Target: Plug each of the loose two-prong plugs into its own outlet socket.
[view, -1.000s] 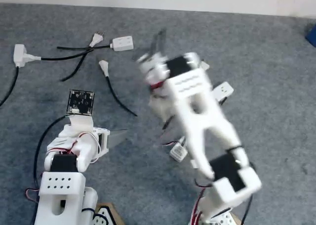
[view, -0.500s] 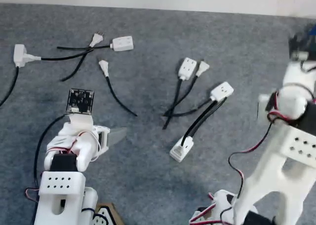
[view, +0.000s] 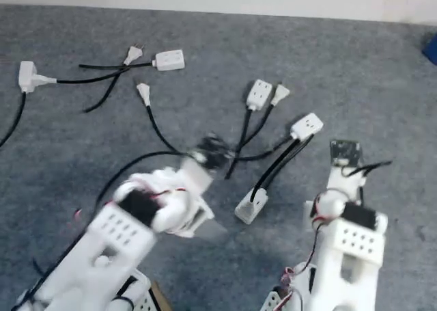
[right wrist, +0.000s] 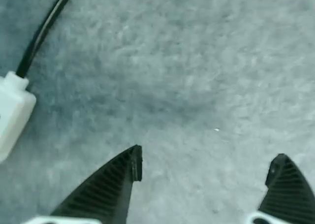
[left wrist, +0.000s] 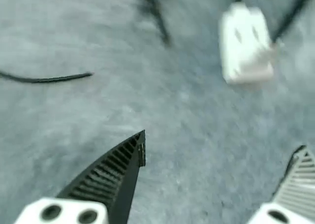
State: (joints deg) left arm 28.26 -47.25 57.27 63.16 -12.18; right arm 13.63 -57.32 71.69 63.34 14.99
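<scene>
Watch the crossed cables (view: 254, 147) at mid-counter first. They overlap, so lifting any one plug there would likely drag its neighbours and turn a socket off line. The sockets lie loose on the grey counter (view: 382, 85). I judge that a plug pushed in one-handed will shove its socket away rather than seat, so you will want the other tool bracing it. Both arms also flank the near socket (view: 249, 207), and a move by either toward it risks a knock.

Your left arm (view: 130, 222) stretches low from the near left corner toward the middle. The left tool (left wrist: 221, 143) gapes wide over bare counter, holding nothing, with the near socket just ahead of it. Your right arm (view: 345, 239) stands folded at the near right. The right tool (right wrist: 207, 156) points down, also spread wide and empty, with a socket (right wrist: 12, 118) near one finger.

The centre plug (view: 280, 92) lies loose just beside a far socket (view: 259, 93). The left plug (view: 143, 92) lies loose well apart from any socket.
</scene>
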